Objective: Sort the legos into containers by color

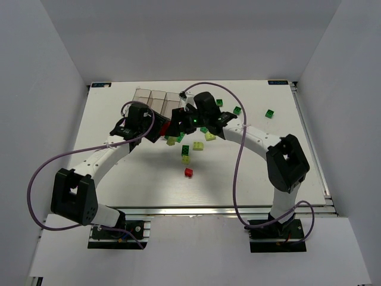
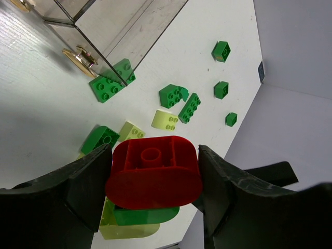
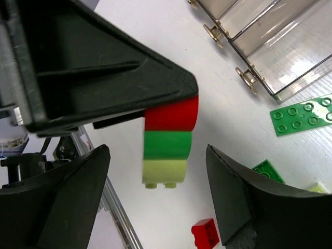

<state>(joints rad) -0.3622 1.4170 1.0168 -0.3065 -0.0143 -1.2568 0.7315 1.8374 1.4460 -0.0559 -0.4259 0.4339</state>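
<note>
White tabletop (image 1: 250, 179), white walls on three sides. Toward the far left, the containers (image 1: 156, 98), three clear bins joined side by side. Scattered right and near of them, loose legos (image 1: 271, 113) in green, pale yellow-green and red.

Raised above the tabletop, just near of the bins: a three-brick stack. Gripped at its red brick (image 2: 153, 179) by the left claw (image 2: 154, 151), pressed against both sides. Under the red, a green brick (image 3: 167, 145), then a pale yellow-green brick (image 3: 163, 172) at the bottom. Flanked by the right claw (image 3: 156, 151), spread wide, a gap on either side, holding nothing.

Step in hand, by the look of it: splitting the stack so that each colour can go to its own bin. Next, probably: close the right claw on the lower bricks, keep the left grip firm on the red, then pull or twist apart. Calls for a squeeze on green or yellow-green only, clear of the red, or nothing separates. Some risk of a brick popping loose and dropping among the legos below.
</note>
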